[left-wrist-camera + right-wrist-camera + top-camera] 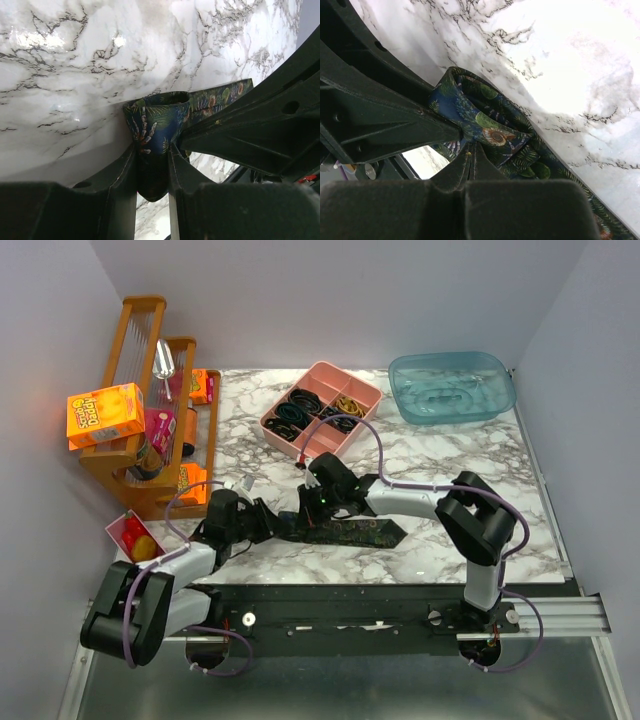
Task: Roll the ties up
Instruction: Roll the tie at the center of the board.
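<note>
One tie (362, 532), dark with a green leaf print, lies along the marble near the table's front edge, its pointed end to the right. Its left end is folded into a small loop (159, 117). My left gripper (266, 522) is shut on that folded end, and the fabric fills the gap between its fingers (152, 152). My right gripper (321, 506) is shut, fingers pressed together, with its tips (471, 149) against the curled tie (492, 127). I cannot see whether any fabric is pinched there. The two grippers meet at the same fold.
A pink divided tray (322, 381) of black and yellow band loops sits at the back centre. At the back right is a blue plastic tub (452, 388). A wooden rack (150, 430) with an orange box (105, 415) stands at the left, a small pink box (134, 536) in front of it.
</note>
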Robot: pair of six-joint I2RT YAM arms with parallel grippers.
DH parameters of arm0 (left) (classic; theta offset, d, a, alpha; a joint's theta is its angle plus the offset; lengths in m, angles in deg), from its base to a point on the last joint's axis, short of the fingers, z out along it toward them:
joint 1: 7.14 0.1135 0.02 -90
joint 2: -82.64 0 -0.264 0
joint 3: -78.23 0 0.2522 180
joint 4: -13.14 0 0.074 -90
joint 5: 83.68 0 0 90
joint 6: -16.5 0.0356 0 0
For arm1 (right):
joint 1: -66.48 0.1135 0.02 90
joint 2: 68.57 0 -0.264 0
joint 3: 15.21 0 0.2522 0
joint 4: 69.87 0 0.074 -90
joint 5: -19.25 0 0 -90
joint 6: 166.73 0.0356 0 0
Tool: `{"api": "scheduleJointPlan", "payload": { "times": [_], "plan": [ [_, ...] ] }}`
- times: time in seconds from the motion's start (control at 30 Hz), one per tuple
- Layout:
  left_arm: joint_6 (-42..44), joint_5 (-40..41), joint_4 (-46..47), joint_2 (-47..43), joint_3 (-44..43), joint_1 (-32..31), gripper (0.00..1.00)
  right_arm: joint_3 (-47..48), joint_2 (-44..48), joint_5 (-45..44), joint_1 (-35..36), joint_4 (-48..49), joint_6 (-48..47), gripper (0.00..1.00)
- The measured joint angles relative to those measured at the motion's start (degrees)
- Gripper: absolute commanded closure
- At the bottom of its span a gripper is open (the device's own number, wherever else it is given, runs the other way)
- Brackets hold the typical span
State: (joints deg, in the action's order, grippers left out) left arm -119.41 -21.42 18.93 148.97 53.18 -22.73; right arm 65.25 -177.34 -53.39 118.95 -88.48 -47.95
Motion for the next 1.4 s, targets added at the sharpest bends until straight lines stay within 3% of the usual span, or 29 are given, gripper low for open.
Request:
{"api": "scheduleJointPlan", "payload": {
  "times": [0.63, 1.17, 1.4],
  "plan": [
    [2.99, 4.35, -11.98, -6.34, -2.97, 0.02, 0.76, -2.03, 2.49, -2.73, 0.09, -5.29, -0.39, 0.99],
    [5.88, 5.79, -17.57, -7.32, -5.38, -0.02, 0.77, 3.32, -3.61, -0.07, 0.09, -5.38, -0.31, 0.99],
    [7.63, 10.45, -23.61, -7.37, -9.75, -3.48, 0.77, 5.55, -5.62, 1.07, 0.07, -5.70, -0.28, 0.99]
  ]
}}
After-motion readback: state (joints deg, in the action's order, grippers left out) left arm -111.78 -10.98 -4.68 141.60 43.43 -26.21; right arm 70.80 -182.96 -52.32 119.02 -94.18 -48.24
